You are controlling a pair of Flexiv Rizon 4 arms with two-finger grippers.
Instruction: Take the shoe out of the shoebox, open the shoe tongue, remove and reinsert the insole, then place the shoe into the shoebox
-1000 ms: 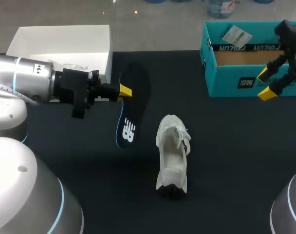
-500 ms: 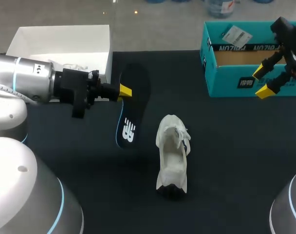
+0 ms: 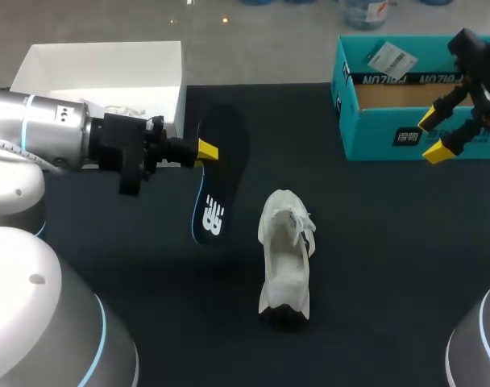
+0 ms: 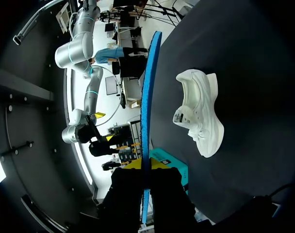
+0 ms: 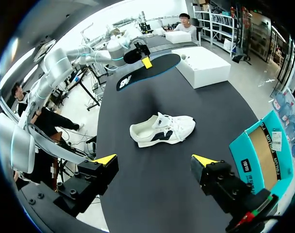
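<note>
A white sneaker point(image 3: 285, 258) point(image 5: 161, 132) stands upright in the middle of the black table, also visible ahead of the right gripper. My left gripper point(image 3: 206, 150) is shut on the edge of a black insole point(image 3: 219, 176) with a blue rim and white logo, held above the table left of the shoe. In the left wrist view the insole point(image 4: 148, 97) stands edge-on between the fingers, with the sneaker point(image 4: 200, 110) beside it. My right gripper point(image 3: 434, 135) hangs open in front of the teal shoebox point(image 3: 390, 133), holding nothing. The insole point(image 5: 148, 71) shows far beyond the shoe.
A white box lid point(image 3: 100, 76) lies at the back left, behind the left arm. The teal shoebox point(image 5: 261, 145) sits at the back right with a paper tag inside. Bare black table surrounds the shoe.
The right gripper shifted slightly left in front of the teal shoebox. The left arm and insole have stayed still.
</note>
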